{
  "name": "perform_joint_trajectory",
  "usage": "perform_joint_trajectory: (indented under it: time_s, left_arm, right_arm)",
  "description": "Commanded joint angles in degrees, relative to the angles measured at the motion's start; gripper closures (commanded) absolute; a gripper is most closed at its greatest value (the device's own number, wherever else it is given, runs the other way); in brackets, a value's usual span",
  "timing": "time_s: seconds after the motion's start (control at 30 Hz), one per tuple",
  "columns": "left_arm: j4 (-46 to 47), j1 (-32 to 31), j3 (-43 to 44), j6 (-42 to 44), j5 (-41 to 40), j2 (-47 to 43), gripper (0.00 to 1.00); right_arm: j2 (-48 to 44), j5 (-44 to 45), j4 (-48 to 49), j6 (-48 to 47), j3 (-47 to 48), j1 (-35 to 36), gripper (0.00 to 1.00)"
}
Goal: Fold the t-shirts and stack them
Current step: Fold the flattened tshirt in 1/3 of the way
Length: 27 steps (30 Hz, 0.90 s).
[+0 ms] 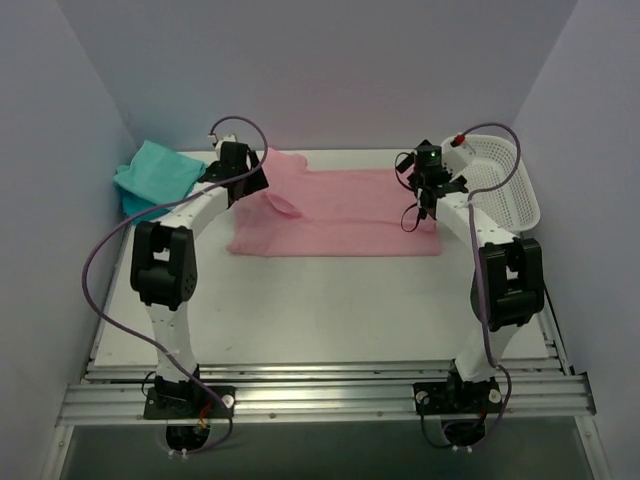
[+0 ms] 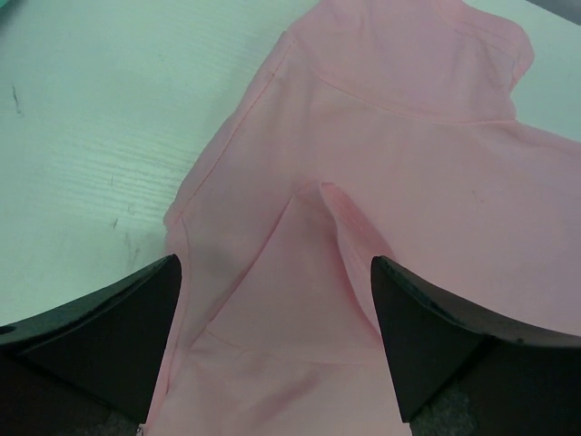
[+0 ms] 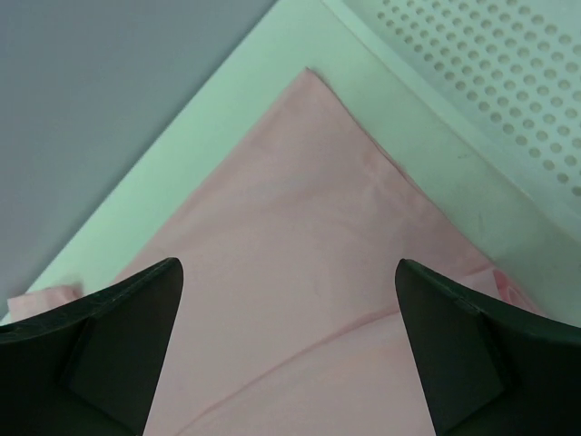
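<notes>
With both pairs of jaws spread and empty above the pink shirt (image 1: 340, 215), flat on the counter just left of the basket (image 1: 500, 175), I judge the next fold needs two pinched edges.

This is a robotics lab test cell: a white table (image 1: 320, 310) boxed in by blank pale walls (image 1: 330, 70), with a left arm (image 1: 165, 270) and a right arm (image 1: 505, 285) bolted to an aluminium extrusion rail (image 1: 330, 395) at its near edge, purple cables (image 1: 86, 275) looping loose.
</notes>
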Motion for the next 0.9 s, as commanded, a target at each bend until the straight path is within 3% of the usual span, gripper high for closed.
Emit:
perform_joint_trajectory:
  time_s: [0.0,0.1,0.27,0.43,0.47,0.53,0.57,0.63,0.67,0.7,0.73,0.8,0.83,0.87]
  left_arm:
    - [1.22,-0.26,-3.58,-1.57,-0.11,-8.31,0.06]
    - [2.19,-1.14,-9.29,-2.01,-0.29,-13.23,0.06]
    - [3.68,-3.07,-17.20,-3.59,0.77,-19.21,0.06]
    - [3.86,-5.88,-20.82,-4.47,-0.11,-22.03,0.05]
    - [3.95,-6.15,-21.25,-4.56,-0.11,-22.29,0.05]
    - [3.95,-6.76,-22.31,-4.73,0.24,-23.09,0.05]
    - [3.86,-6.77,-22.57,-4.82,0.33,-23.26,0.04]
    - [3.33,-6.77,-22.49,-4.82,0.50,-23.61,0.04]
    - [3.16,-6.68,-22.14,-4.74,0.68,-23.53,0.04]
    - [3.24,-6.33,-21.62,-3.95,0.77,-22.92,0.04]
    - [2.89,-5.89,-19.35,-3.51,0.77,-22.39,0.04]
    - [1.41,-4.75,-15.48,-2.37,1.73,-18.98,0.04]
    - [-0.34,-3.44,-10.76,-2.19,2.34,-17.57,0.04]
    - [-1.40,-2.82,-8.19,-1.58,3.31,-14.51,0.04]
  right_arm:
    - [-0.11,1.18,-3.19,-3.43,6.71,0.18,0.00]
    - [-0.80,-0.65,-4.62,-3.09,5.96,0.96,0.00]
    - [-7.66,-2.59,2.40,-0.72,-9.07,4.91,0.01]
    - [-10.03,-0.94,0.14,-0.71,-12.86,7.91,0.10]
    - [-10.47,-0.67,-0.22,-0.71,-13.30,8.35,0.21]
    - [-11.26,-1.19,0.30,-0.80,-14.09,8.26,0.31]
    - [-11.27,-1.28,0.31,-0.89,-14.09,7.91,0.53]
    - [-10.22,-1.28,0.22,-1.41,-13.31,7.65,0.69]
    - [-9.43,-1.45,0.13,-1.50,-12.00,7.39,0.85]
    - [-8.55,-1.54,0.31,-2.20,-11.03,6.86,0.89]
    - [-6.11,-1.72,-0.22,-2.55,-9.63,6.42,0.91]
    - [-3.02,-3.37,-1.01,-3.25,-4.11,5.28,0.84]
    - [0.47,-4.26,-1.88,-4.04,-1.90,4.06,0.75]
    - [2.16,-5.49,-2.50,-4.40,0.21,3.61,0.56]
